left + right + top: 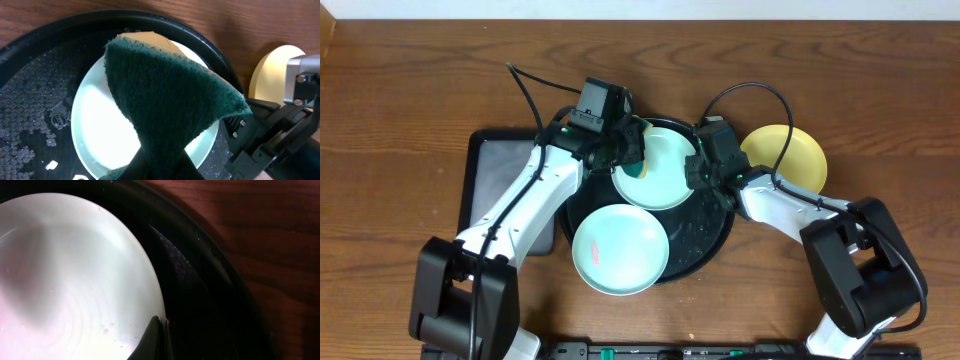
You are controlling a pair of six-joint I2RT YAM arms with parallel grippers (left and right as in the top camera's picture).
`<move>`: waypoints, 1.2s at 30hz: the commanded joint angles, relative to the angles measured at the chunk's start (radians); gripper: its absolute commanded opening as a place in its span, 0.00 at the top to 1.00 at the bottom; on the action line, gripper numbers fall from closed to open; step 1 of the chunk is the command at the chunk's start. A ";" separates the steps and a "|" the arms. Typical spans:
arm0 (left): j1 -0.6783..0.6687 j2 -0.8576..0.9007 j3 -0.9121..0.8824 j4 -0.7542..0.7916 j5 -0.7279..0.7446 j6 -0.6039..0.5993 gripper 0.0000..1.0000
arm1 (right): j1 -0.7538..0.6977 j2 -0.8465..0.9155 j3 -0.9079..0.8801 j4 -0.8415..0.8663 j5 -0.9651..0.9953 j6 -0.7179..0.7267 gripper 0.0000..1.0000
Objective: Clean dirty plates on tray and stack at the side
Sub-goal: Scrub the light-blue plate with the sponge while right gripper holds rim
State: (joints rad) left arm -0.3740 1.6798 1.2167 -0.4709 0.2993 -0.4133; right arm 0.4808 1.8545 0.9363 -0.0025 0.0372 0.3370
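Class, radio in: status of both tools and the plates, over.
Left tool shut on sponge, over far plate. Right tool pinching that plate's rim. Near plate smeared, on tray. Nothing blocking.

Brown wood-grain table (400, 90) — the supporting surface — with three items lying directly on it. At centre is the large round glossy black tray (712, 240) with a raised rim; just beside its upper right edge, on the bare wood, rests the pale yellow round plastic plate (800, 155). At the left lies the smaller rectangular black tray with grey inside (500, 165) — whether its right side touches the round tray cannot be told, the junction being hidden.
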 commanded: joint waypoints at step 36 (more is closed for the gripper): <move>-0.096 0.195 -0.008 0.092 0.138 -0.055 0.92 | 0.009 0.021 0.012 0.010 -0.001 0.014 0.99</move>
State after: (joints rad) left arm -0.4606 1.9114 1.1877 -0.3878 0.3611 -0.4152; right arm 0.4808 1.8572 0.9363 0.0074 0.0368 0.3408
